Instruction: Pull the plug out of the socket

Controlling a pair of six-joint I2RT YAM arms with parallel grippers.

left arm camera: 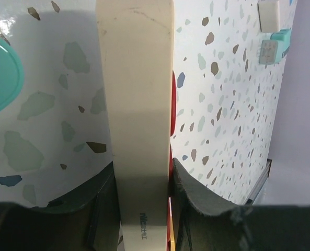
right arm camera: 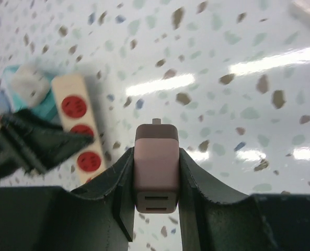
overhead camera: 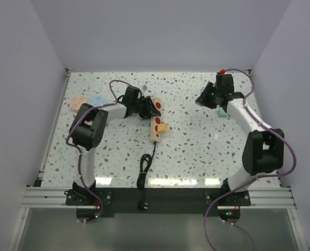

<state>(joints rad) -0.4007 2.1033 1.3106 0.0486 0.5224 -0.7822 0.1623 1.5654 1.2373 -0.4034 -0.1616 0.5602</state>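
Clamping: left gripper [left arm camera: 143, 178] on socket [left arm camera: 139, 78] | right gripper [right arm camera: 156, 154] on plug [right arm camera: 156, 175] | speckled terrazzo table [overhead camera: 196, 146] | pale walls [overhead camera: 155, 31]

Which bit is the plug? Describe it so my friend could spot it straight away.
On the speckled table, look to the right arm, whose pincer hangs over the far right part. The plug is the small pinkish-brown block squeezed in that pincer, one stubby pin sticking out; nearby, the power strip is long, pale and dotted with red circles.
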